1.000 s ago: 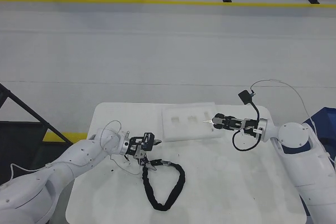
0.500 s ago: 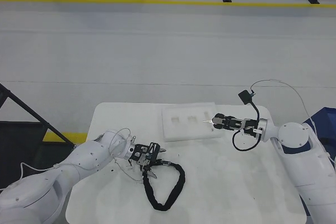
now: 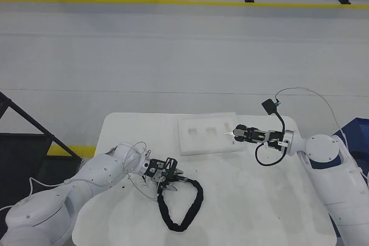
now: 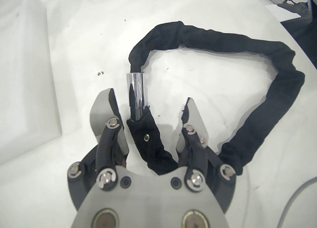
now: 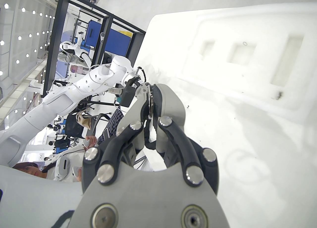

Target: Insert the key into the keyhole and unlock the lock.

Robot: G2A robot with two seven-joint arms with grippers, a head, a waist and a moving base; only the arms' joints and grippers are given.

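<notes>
Left claw sits low over the white bench, fingers spread wide, gripping nothing. Framed right between them is one end of the lock: a chrome barrel poking out of a black fabric-covered body with a snap stud, running up the gap toward the claw's palm. Neither pad is closed on it; one finger stands just beside the barrel, the other farther off. Ahead of this claw the black-sleeved chain leaves the barrel's far end, loops wide across the bench and curls back in beside the claw's base. Off to one side of it lies a white foam tray. Over to the right claw, well apart from its partner on the far side of that tray, hanging over the tray's edge with three shallow recesses spread out beyond its fingertips. Its fingers are pinched tight together on the key, and a thin silvery tip sticks out in front of them, pointing across the foam. Key and lock are well apart, with the tray's corner and open bench between them.
</notes>
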